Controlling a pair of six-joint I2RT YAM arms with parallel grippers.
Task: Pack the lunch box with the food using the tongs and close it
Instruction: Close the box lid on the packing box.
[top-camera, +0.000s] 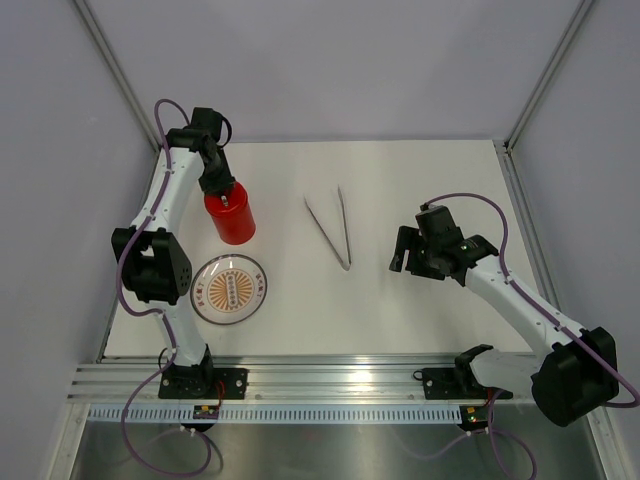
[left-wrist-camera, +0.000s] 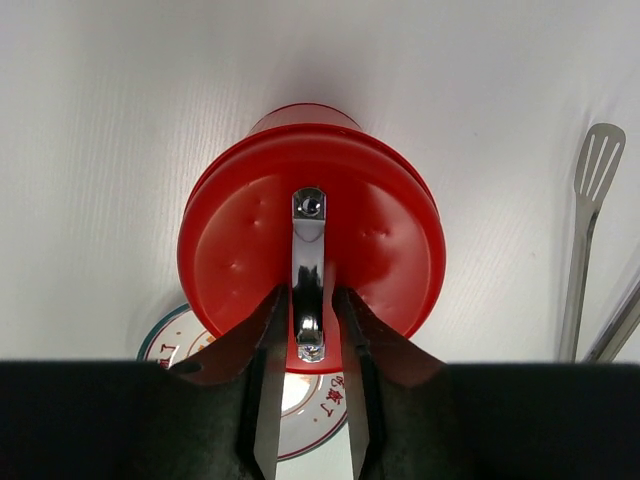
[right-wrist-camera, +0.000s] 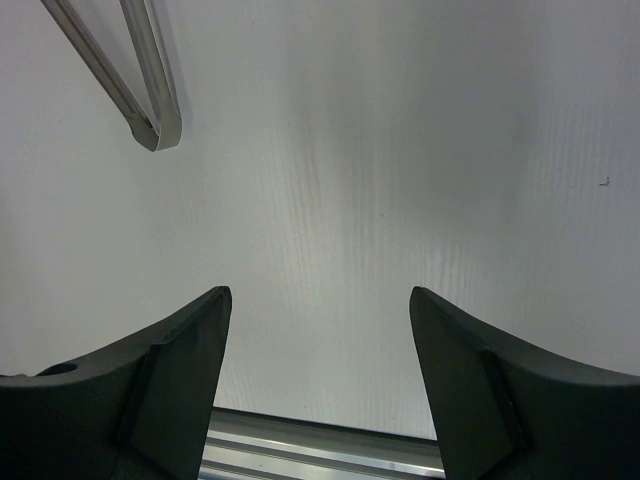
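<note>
The red lunch box stands upright at the back left of the table with its red lid on it. A silver handle runs across the lid's top. My left gripper hangs right over the lid, one finger on each side of the handle with a thin gap either side, so it is open. The silver tongs lie flat mid-table, their joined end toward me. My right gripper hovers open and empty right of the tongs. No food is in view.
A clear round plate with an orange pattern lies in front of the lunch box, its rim showing under the left fingers. The tongs' slotted tip lies to the lid's right. A metal rail runs along the near table edge.
</note>
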